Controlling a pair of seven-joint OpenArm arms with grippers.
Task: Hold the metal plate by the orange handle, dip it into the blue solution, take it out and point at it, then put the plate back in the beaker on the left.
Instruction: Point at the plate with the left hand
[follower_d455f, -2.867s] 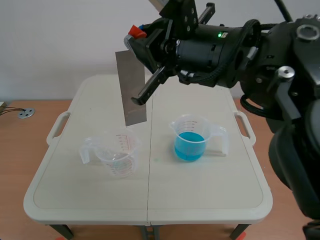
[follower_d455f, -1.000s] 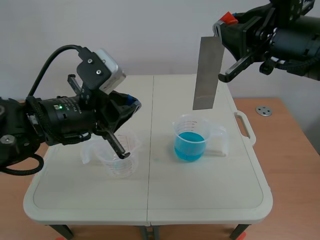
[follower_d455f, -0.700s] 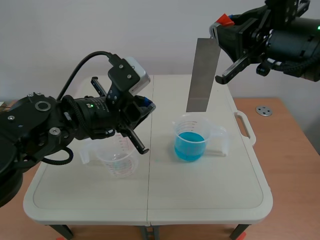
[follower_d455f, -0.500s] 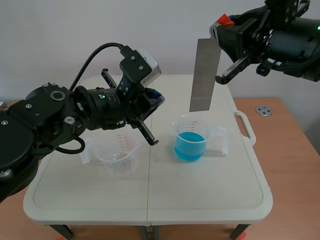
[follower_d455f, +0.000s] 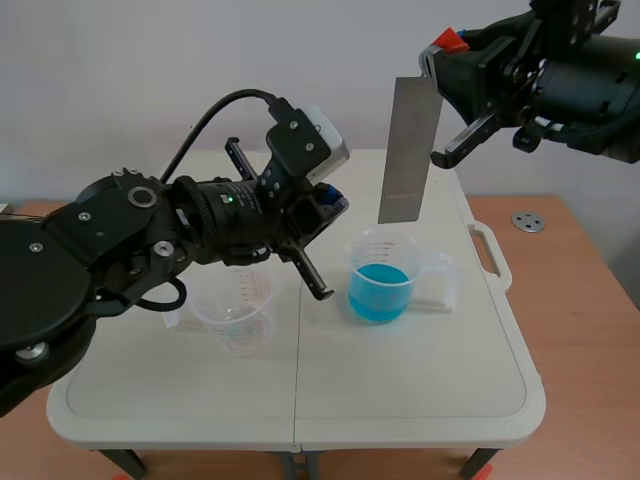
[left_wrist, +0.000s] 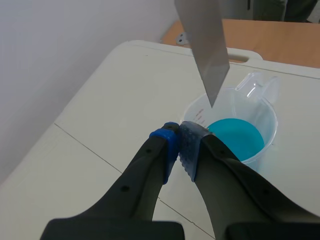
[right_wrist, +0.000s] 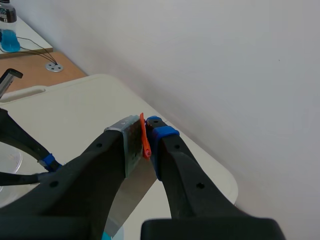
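Observation:
My right gripper is raised at the upper right, shut on the orange handle of the metal plate. The plate hangs upright, its lower edge just above the beaker of blue solution. The left gripper is shut on nothing and points toward the plate's lower end, a little short of it. In the left wrist view its fingertips meet just before the plate and the blue beaker. The right wrist view shows the handle pinched between the pads. The empty beaker stands under the left arm.
Both beakers stand on a cream folding table with a seam down its middle and carry handles at the sides. The left arm's body covers much of the table's left half. A small metal disc lies on the wooden surface to the right.
The left arm has come into view from the left, bringing its shut gripper up toward the plate. The right arm has moved the plate right from between the beakers to above the blue beaker.

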